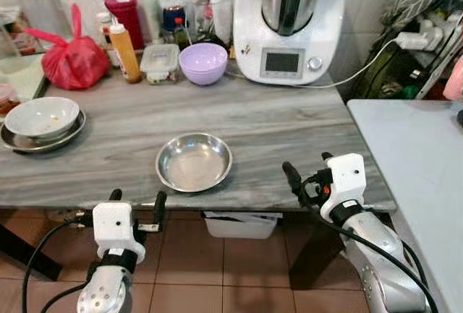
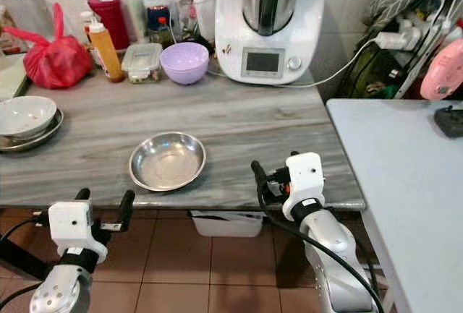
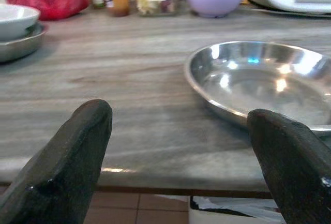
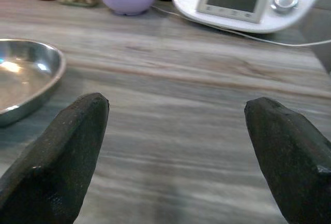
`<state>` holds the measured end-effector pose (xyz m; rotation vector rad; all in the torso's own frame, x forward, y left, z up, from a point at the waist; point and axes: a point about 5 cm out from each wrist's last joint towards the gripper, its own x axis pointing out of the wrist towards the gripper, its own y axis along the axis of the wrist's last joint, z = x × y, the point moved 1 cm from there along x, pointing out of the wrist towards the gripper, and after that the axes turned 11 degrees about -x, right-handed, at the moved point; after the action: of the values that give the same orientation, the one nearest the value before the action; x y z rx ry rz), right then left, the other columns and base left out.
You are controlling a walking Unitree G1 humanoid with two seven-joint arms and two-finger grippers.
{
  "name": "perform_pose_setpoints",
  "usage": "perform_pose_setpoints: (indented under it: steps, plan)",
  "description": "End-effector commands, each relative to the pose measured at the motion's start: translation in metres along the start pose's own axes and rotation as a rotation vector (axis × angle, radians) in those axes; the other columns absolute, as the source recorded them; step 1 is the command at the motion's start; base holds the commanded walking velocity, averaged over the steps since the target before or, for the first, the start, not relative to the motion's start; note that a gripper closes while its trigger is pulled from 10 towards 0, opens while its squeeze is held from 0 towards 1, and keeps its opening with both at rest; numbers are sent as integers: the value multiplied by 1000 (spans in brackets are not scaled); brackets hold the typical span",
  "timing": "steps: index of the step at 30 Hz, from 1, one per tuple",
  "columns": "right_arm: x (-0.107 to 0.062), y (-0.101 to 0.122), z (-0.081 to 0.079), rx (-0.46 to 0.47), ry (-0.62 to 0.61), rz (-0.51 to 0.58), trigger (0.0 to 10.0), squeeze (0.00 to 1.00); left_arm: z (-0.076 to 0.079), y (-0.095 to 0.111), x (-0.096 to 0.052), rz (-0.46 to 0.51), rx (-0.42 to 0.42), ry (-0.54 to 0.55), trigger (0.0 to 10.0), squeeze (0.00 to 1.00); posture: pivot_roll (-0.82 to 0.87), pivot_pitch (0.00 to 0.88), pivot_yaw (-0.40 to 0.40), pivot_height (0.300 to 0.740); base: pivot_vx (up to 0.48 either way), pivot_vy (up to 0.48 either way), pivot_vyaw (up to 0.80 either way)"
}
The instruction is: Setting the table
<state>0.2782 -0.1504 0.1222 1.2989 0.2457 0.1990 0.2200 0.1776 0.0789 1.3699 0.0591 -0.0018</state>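
A shallow steel bowl [image 1: 194,161] sits empty near the front edge of the grey wood-grain table [image 1: 275,121]. My left gripper [image 1: 137,199] hovers just off that front edge, left of the bowl, open with nothing between its fingers [image 3: 67,167]; the left wrist view has the steel bowl [image 3: 264,81] close ahead. My right gripper [image 1: 307,165] is open over the table's front right part, to the right of the bowl, holding nothing. At the far left a white bowl [image 1: 42,116] rests on a steel plate [image 1: 29,142]. A purple bowl [image 1: 203,62] stands at the back.
Along the back wall stand a red plastic bag [image 1: 72,60], an orange bottle [image 1: 126,51], a lidded food container [image 1: 160,62] and a white kitchen machine [image 1: 289,24] with its cable. A white table [image 1: 419,161] adjoins on the right. A white bin [image 1: 239,224] sits under the table.
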Motion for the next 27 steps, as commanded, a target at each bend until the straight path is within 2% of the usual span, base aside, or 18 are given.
perform_pose_setpoints:
  steps: [1,8,13,27]
  plan:
    - [2,1,-2,7,14,-1,10000,0,-4,3,0,1,-2,21,10000,0,-76,24,26,740,0,0,0]
    - [2,0,-2,9,14,-5,10000,0,-4,1,0,-9,-7,21,10000,0,-78,24,29,740,0,0,0]
    - [2,0,-2,12,12,-5,10000,0,-4,0,1,-20,-26,25,10000,0,-81,26,30,740,-259,0,0]
    - [6,-1,-1,54,-13,-8,10000,0,-6,1,5,-29,-11,19,10000,0,-85,17,43,740,-298,0,0]
